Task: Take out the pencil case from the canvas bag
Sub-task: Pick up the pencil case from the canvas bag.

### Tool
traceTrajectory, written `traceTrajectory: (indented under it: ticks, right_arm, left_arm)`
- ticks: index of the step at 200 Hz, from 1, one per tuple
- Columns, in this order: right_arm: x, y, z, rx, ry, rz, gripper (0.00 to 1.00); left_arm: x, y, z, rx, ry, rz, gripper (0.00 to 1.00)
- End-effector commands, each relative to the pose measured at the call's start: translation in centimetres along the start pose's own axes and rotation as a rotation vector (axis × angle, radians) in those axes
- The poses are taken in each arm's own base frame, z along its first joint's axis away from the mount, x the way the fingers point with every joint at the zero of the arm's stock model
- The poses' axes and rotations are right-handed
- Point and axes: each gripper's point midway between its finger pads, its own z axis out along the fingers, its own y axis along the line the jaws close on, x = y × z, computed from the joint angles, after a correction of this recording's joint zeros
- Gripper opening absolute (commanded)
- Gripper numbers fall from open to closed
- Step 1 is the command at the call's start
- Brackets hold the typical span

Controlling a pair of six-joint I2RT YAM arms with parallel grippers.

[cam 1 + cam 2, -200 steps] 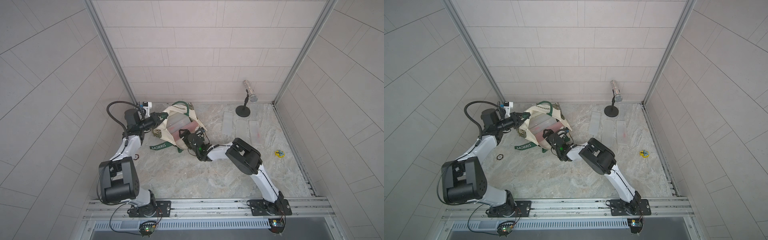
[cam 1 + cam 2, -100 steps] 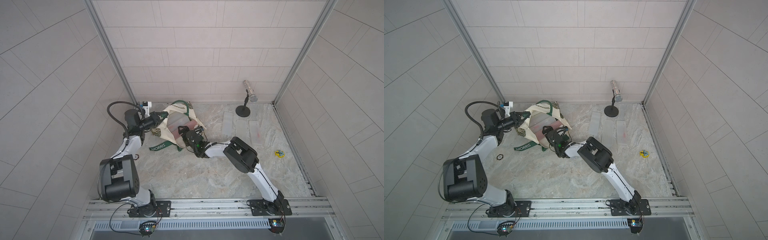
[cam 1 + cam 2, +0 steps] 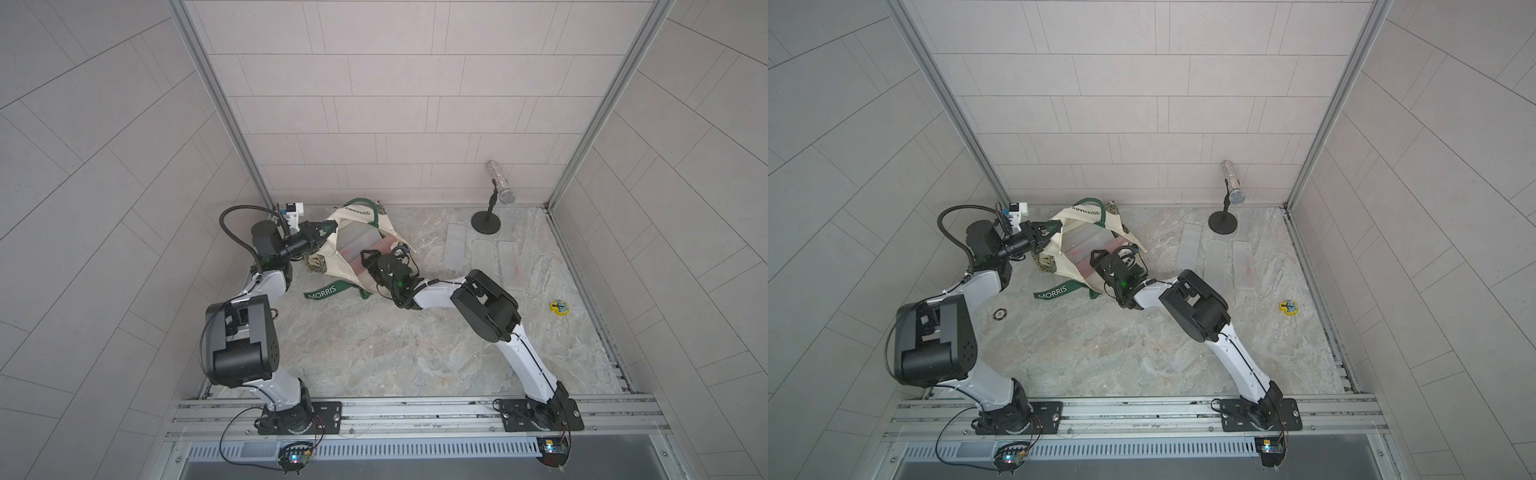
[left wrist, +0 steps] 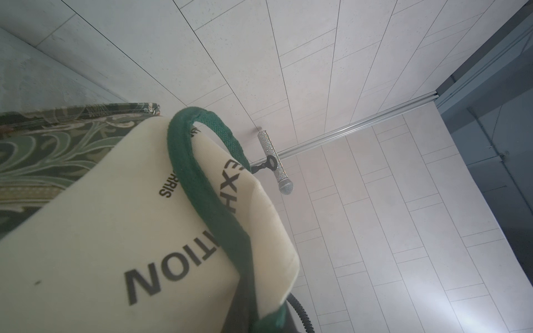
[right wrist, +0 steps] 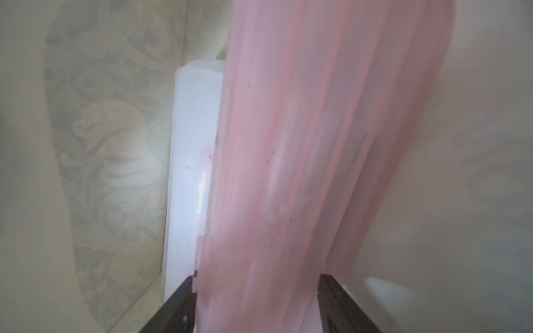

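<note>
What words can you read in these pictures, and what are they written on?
"MORRIS": white letters on the lower green strap of the canvas bag, in both top views.
"EXH" and "TION": big dark print on the bag's cream cloth, in the left wrist view.
"RRIS": smaller dark print on the same cloth, partly hidden by the strap.
Dark lettering on the cream cloth by the upper green strap: too small to read surely.

Pale grey tiled walls (image 3: 374, 104) on 3 sides, aluminium corner posts (image 3: 222, 104); grey-beige marbled worktop (image 3: 374, 353) w/ slotted aluminium rail (image 3: 415, 413) along front edge. Diffuse light.
</note>
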Motion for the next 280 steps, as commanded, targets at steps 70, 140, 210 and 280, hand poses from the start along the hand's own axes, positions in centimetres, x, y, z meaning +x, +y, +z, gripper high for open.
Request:
traceTrajectory:
  ticks: [70,140,210,280]
  right_arm:
    - [-1.1,1.3,-2.9,-0.038,0.049,-0.104,0.51]
    - [-1.3,-3.0,-6.9,0.076,0.047,-0.112,0.42]
    - [0.4,-1.0,-5.1,-0.051,0.097,-0.036,0.53]
    - [2.5,-2.6,-4.2,0.099,0.112,-0.034,0.57]
  left_arm:
    - [-0.4,-4.5,-0.4,0.068,0.030,0.232,0.00]
    - [0.7,-1.9,-1.6,-0.210,0.095,0.361,0.00]
    - [0.8,-2.2,-1.6,-0.223,0.121,0.382,0.00]
    - [1.2,-3.3,-1.6,-0.253,0.242,0.399,0.00]
